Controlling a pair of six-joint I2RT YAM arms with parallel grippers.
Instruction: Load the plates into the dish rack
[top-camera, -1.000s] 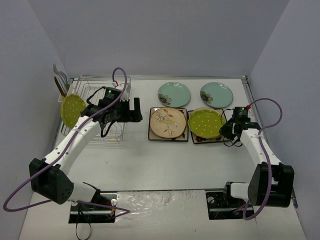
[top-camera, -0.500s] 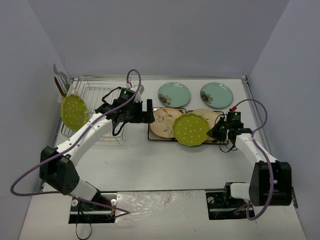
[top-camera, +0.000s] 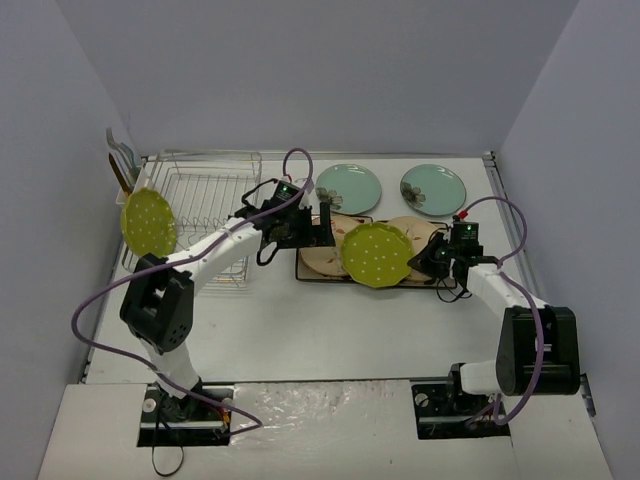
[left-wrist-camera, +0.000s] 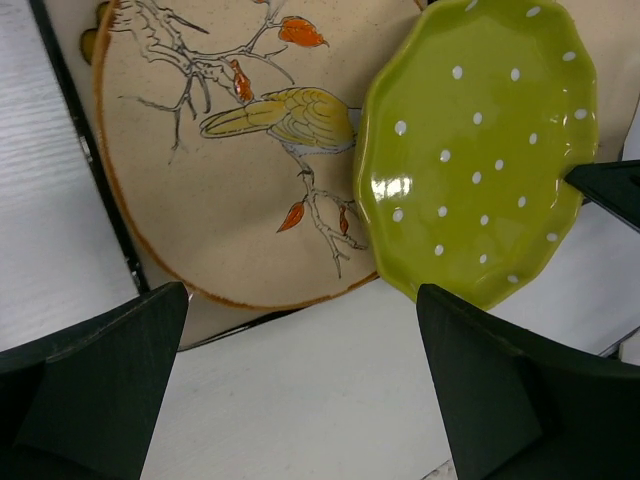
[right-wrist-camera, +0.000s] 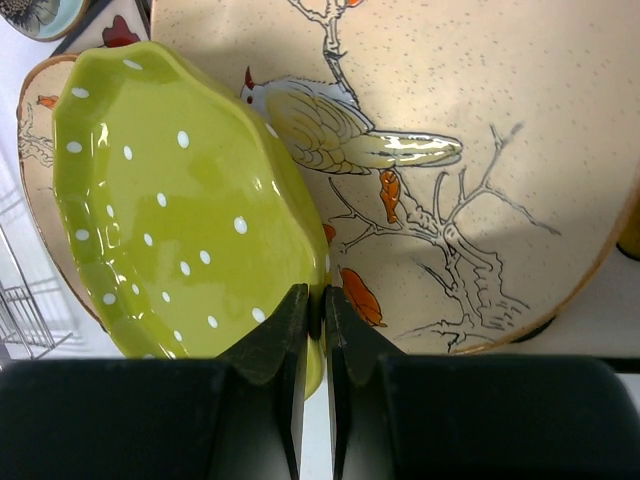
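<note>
My right gripper is shut on the rim of a lime-green dotted plate and holds it tilted above two cream floral plates; the grip shows in the right wrist view. My left gripper is open and empty, just left of that plate. In the left wrist view my open gripper is above the table, with the green plate and a cream bird plate ahead. A second lime-green plate stands at the left end of the dish rack. Two teal plates lie behind.
The cream plates rest on two square dark-rimmed plates. The second teal plate lies at the back right. A white utensil holder stands at the rack's far left end. Purple cables loop over both arms.
My right gripper has lifted the green plate off the right stack and carried it left. My left arm has swung right from the rack toward that plate.
</note>
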